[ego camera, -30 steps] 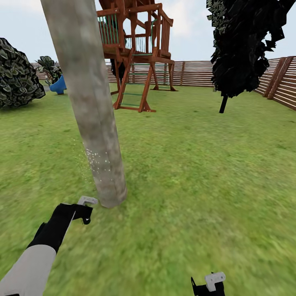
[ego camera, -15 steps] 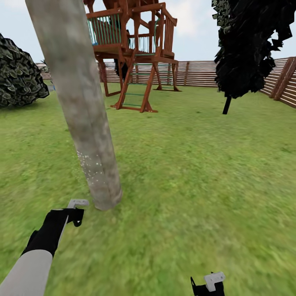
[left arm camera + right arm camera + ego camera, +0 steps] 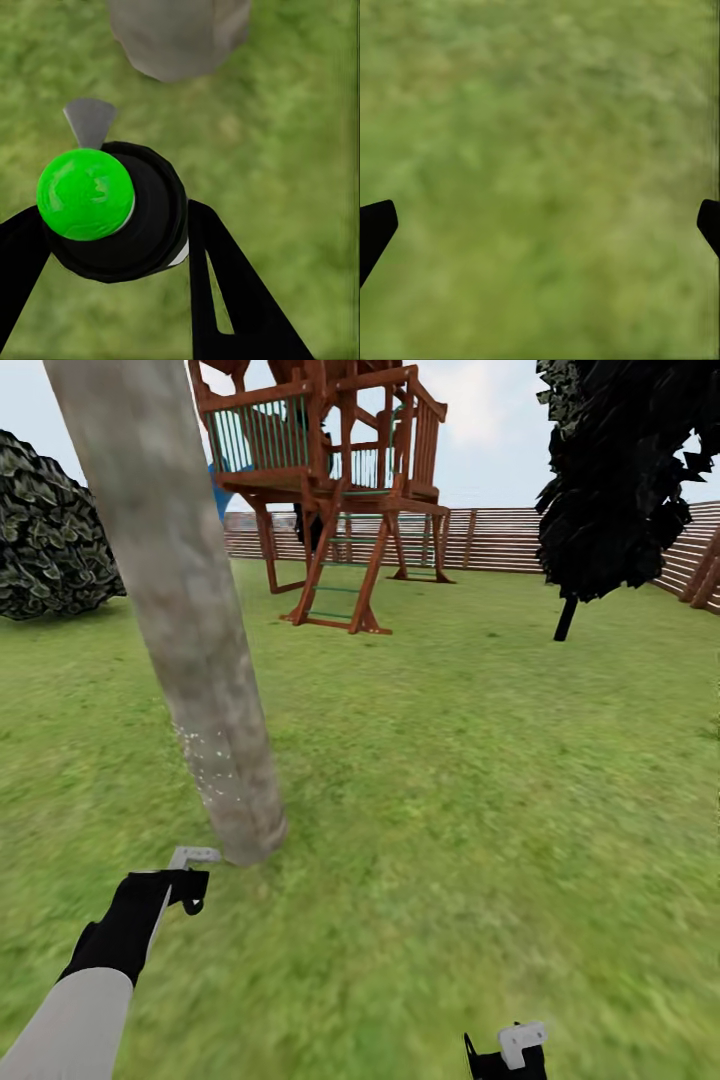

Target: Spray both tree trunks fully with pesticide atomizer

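Note:
A pale grey mottled tree trunk (image 3: pixel 190 620) rises from the lawn at the left, with white specks of spray (image 3: pixel 207 760) low on its side. My left gripper (image 3: pixel 182 882) hangs just short of the trunk's base and is shut on the pesticide atomizer (image 3: pixel 146 225). The atomizer is a dark round bottle with a bright green top (image 3: pixel 86 193), and its grey nozzle (image 3: pixel 90 122) points at the trunk's foot (image 3: pixel 180 34). My right gripper (image 3: pixel 505 1052) is low at the bottom edge, open over bare grass (image 3: pixel 540 187).
A wooden play tower (image 3: pixel 330 490) stands behind the trunk. A dark narrow tree (image 3: pixel 615 490) is at the right and a dark bush (image 3: pixel 50 540) at the left. A brown slat fence (image 3: pixel 500 540) bounds the lawn.
The whole view has shifted, so the trunk sits further left and the play tower further right. My left gripper keeps the atomizer by the trunk's base. The right gripper looks unchanged.

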`<state>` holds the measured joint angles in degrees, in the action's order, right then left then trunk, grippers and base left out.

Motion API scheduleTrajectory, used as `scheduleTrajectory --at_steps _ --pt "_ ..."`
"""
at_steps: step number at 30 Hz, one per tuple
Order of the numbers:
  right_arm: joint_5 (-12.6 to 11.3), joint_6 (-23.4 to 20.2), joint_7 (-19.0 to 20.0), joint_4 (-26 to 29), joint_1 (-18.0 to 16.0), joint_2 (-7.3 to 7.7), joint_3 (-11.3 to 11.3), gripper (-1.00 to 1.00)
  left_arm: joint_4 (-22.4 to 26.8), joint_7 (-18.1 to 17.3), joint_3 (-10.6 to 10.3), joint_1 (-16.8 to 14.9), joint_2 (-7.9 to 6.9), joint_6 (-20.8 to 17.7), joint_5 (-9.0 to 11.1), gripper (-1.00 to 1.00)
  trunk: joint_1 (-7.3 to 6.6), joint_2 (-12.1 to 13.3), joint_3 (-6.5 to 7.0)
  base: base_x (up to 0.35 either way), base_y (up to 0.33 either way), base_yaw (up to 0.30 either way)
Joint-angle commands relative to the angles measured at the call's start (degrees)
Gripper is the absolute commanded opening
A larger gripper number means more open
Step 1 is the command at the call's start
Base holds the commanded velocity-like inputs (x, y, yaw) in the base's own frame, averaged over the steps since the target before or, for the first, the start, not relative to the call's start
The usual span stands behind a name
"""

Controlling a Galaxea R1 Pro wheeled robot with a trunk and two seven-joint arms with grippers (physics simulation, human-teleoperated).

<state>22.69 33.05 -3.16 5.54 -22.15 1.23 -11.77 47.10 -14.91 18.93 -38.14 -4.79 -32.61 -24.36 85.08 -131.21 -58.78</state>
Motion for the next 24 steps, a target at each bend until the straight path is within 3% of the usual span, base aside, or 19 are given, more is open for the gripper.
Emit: scheduleTrajectory --at_steps 1,9,20,24 --pt "0.0 0.0 0.0 0.0 0.0 0.0 0.0 1.0 0.01 0.04 0.03 0.0 -0.03 0.0 0.02 -1.0 0.0 0.0 0.0 0.112 -0.275 0.0" --pt "0.02 0.0 0.0 0.0 0.0 0.0 0.0 1.0 0.01 0.06 0.05 0.0 -0.05 0.06 0.02 -1.0 0.0 0.0 0.0 0.123 -0.275 0.015" --pt "0.03 0.0 0.0 0.0 0.0 -0.09 0.0 1.0 0.01 0.14 0.08 0.0 -0.05 0.03 0.02 -1.0 0.0 0.0 0.0 0.021 -0.275 0.249" --pt "0.06 0.0 0.05 0.0 0.0 0.16 0.0 1.0 0.01 0.14 0.08 0.0 -0.05 0.06 0.02 -1.0 0.0 0.0 0.0 0.15 -0.261 0.025"
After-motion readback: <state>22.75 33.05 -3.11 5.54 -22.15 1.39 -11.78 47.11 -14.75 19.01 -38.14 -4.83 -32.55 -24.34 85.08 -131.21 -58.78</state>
